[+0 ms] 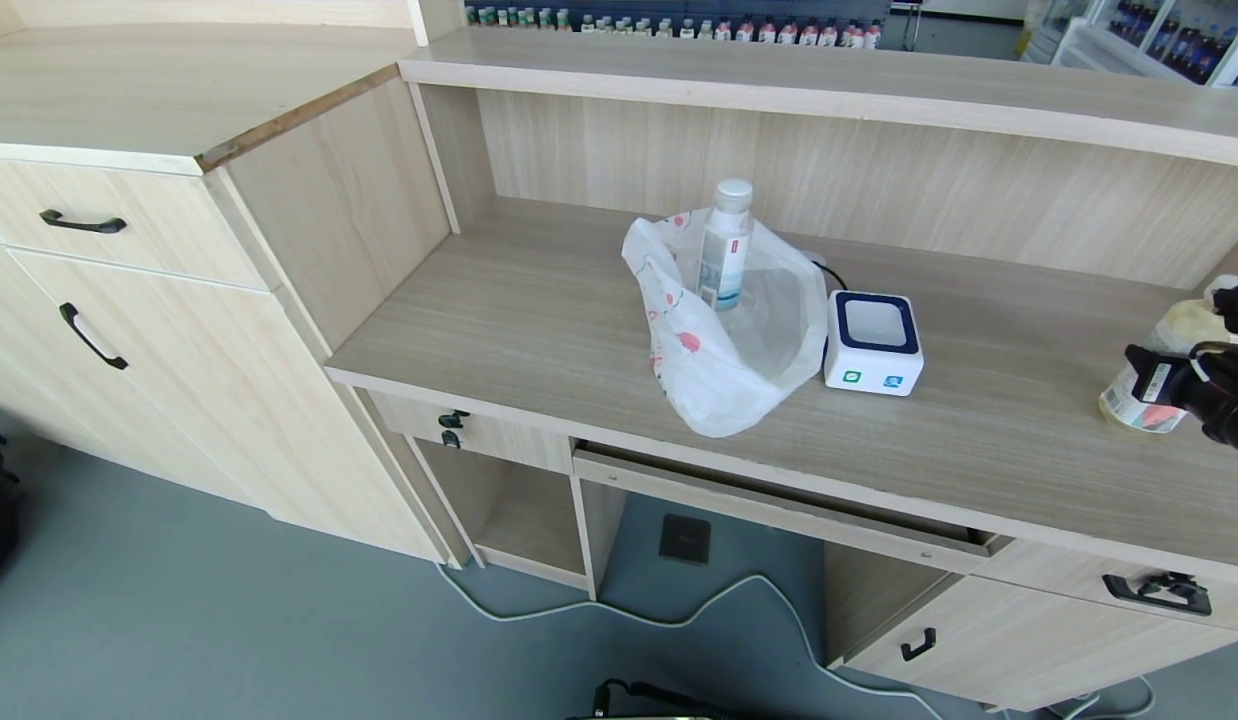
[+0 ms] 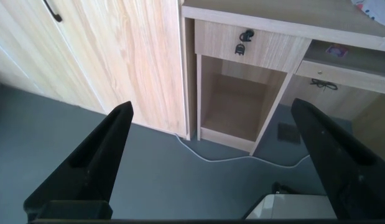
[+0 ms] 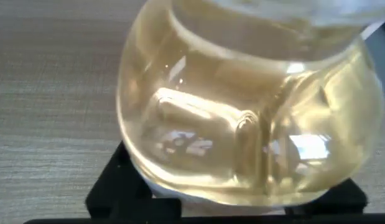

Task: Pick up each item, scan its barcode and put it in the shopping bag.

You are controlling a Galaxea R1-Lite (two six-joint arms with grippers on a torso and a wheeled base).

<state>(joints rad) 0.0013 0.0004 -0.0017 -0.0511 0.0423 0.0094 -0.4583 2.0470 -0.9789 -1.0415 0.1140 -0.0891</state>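
Right up against your right wrist camera is the yellow bottle, a clear container of pale yellow liquid with a black finger showing on either side of its lower body. From the head camera you can see the right gripper closed around that bottle at the far right end of the counter, with the bottle tilted and its labelled base pointing down toward the wood; you cannot tell whether the base is off the surface. Your left gripper hangs low beside the cabinets, over the grey floor, with its fingers spread wide and nothing between them. Near the middle of the counter sits the shopping bag, white plastic with red print, its mouth open and a clear bottle with a white cap standing upright inside. Just beside the bag, on its right, is the scanner, a small white box with a dark-framed window facing up. Judging from this, one item is bagged and you are on the pick-up of the second, with its scan not yet done. The next move looks like carrying the yellow bottle leftward, well across the counter, and turning its label toward the scanner window; the grip sits near the label, so watch that a finger does not cover the barcode.
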